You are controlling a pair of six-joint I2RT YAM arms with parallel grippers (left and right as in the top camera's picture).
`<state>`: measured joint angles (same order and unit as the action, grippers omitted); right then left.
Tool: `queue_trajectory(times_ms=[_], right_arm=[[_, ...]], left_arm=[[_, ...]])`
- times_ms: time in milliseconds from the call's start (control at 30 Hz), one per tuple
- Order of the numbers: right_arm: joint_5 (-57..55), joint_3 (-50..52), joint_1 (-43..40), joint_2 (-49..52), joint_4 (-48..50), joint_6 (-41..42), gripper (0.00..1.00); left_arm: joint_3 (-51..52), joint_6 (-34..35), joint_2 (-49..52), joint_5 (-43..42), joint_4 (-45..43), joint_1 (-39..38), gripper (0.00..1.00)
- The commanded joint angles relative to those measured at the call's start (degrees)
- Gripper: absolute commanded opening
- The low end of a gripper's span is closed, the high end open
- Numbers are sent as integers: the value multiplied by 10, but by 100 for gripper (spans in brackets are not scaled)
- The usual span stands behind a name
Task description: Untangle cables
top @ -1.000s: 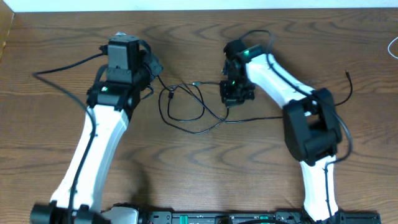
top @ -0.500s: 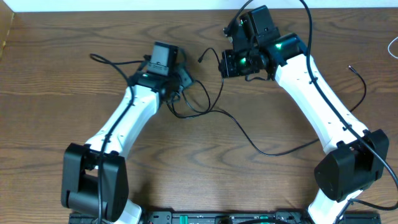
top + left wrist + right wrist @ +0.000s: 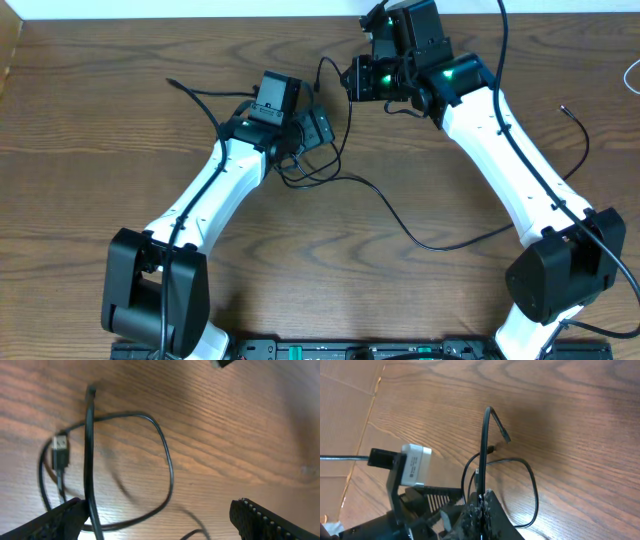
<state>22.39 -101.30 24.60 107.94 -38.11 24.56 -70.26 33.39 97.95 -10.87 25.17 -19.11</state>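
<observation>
**Left jaws spread over the loop, right jaws pinching the black cable**

The left gripper (image 3: 318, 128) is mid-worktop, left of centre. Its jaws are spread wide and hold nothing. The left wrist view shows them straddling the black cable (image 3: 170, 471), which lies in a loose loop on the worktop (image 3: 80, 200). A USB-style plug (image 3: 60, 452) sits inside the left part of that loop, and one strand crosses over the loop just right of the plug.

Further right and farther back, the right gripper (image 3: 357, 78) has its jaws pressed together on the same black cable. In the right wrist view a short end sticks up past the jaws and hooks over. The rest of the cable runs near and right across the worktop, then curves up to a free end at far right. A pale bit at the right edge may be the white cable (image 3: 632, 76), but it is too small to be sure.

Likely step: re-grasp and open the loop.
- Lower the left jaws onto a single strand, not the crossing.
- Pick beside the plug so it can be fed back through the loop.
- Keep the right pinch firm as an anchor.
- Pull the left side away slowly, since a fast pull could tighten the loop into a knot.
</observation>
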Motion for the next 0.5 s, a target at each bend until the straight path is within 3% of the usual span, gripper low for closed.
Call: queue_trajectory(times_ms=[0,333,467], right_arm=[[9,-4,-15,-8,0,18,1],[89,-4,-52,-8,35,54,1],[141,-4,-63,-8,42,57,1]], left_arm=[[-11,-115,-34,-19,0,31,94],[-11,-301,-89,-258,-19,86,97],[-11,-324,-77,-282,-14,61,97]])
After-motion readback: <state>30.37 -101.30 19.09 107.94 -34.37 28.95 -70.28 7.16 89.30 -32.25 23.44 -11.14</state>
